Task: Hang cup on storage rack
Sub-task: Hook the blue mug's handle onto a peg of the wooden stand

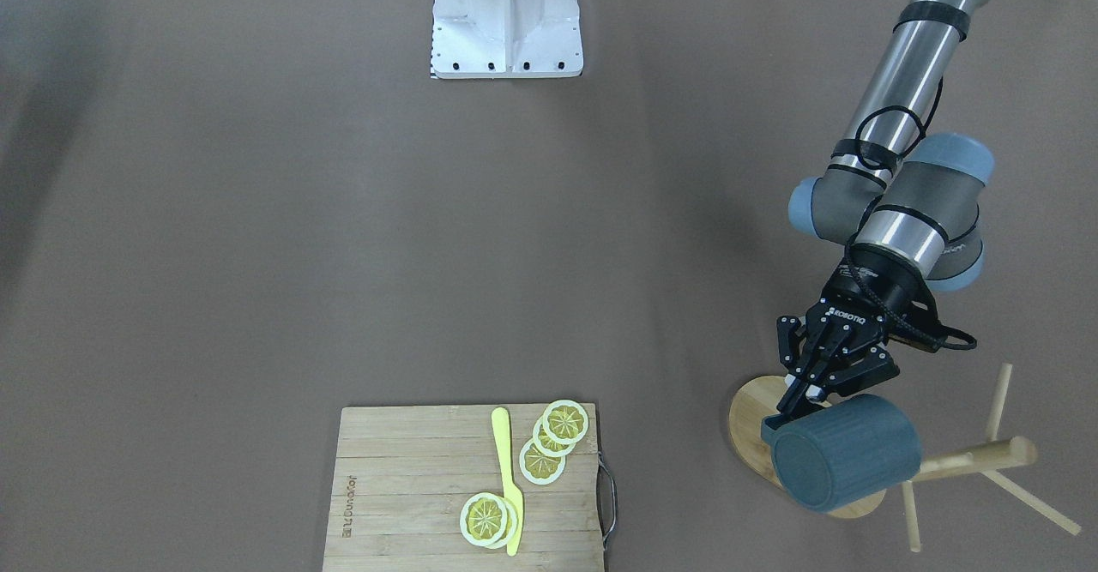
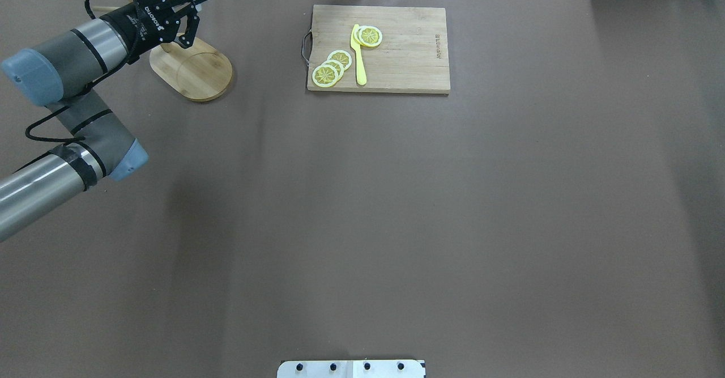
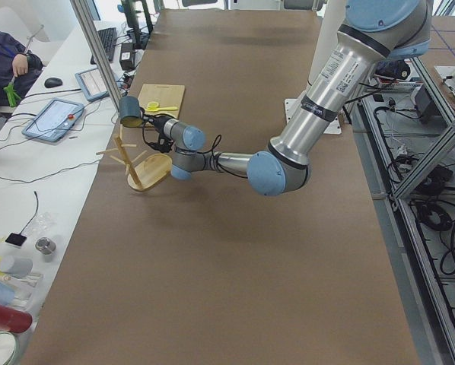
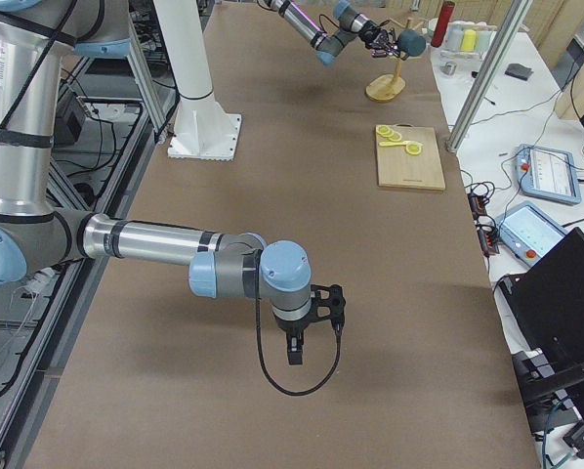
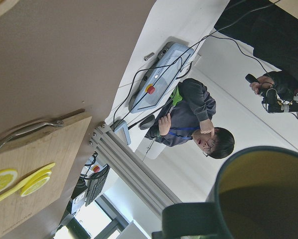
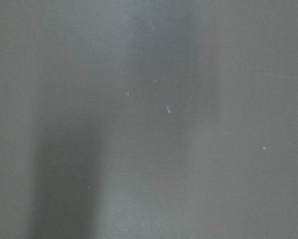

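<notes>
Our left gripper [image 1: 805,396] is closed on the cup [image 1: 845,452], which lies on its side in the air, close to the post of the storage rack [image 1: 748,422]. The right gripper [image 4: 297,337] hovers over the table [image 1: 257,212], and we cannot tell its opening.

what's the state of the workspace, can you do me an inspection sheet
surface: brown table cover, no spills seen
cup: on its side in the air over the storage rack base, near its post; hooked on a peg or not, cannot tell
clutter: cutting board with lemon slices and a yellow knife
left hand: closed at the cup's handle
right hand: over bare table; open or shut, cannot tell
cables: black cable loops beside the left hand; another loop hangs below the right hand
surroundings: seated person, control tablets on the side desk
</notes>
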You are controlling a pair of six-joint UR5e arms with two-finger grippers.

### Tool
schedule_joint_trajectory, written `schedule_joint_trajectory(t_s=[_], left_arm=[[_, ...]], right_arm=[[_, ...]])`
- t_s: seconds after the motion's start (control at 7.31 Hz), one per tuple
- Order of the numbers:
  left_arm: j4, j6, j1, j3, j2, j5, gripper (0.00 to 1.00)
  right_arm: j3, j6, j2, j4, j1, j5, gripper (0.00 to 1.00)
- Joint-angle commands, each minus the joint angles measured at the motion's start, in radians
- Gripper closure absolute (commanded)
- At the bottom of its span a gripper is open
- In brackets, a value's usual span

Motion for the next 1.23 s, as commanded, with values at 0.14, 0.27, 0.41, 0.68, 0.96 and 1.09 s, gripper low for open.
schedule_joint_trajectory(t_s=[0.14, 0.27, 0.41, 0.68, 0.96, 1.09], left_arm=[[-0.016, -0.001, 0.000, 0.014, -0.002, 0.003, 1.00], [-0.027, -0.001, 0.000, 0.024, -0.002, 0.027, 1.00], [-0.083, -0.003, 0.002, 0.074, -0.002, 0.032, 1.00], [-0.110, -0.003, 0.002, 0.090, -0.002, 0.032, 1.00], [-0.116, -0.003, -0.001, 0.102, -0.002, 0.032, 1.00], [-0.119, -0.003, -0.001, 0.106, -0.002, 0.029, 1.00]], right_arm=[[0.007, 0.036, 0.000, 0.001, 0.000, -0.002, 0.00], [0.007, 0.036, 0.000, 0.001, 0.000, -0.001, 0.00], [0.005, 0.036, 0.000, 0.001, 0.000, -0.002, 0.00], [0.005, 0.036, 0.000, 0.001, 0.000, -0.002, 0.00], [0.007, 0.036, 0.002, 0.001, 0.000, -0.002, 0.00], [0.005, 0.036, 0.002, 0.001, 0.000, -0.002, 0.00]])
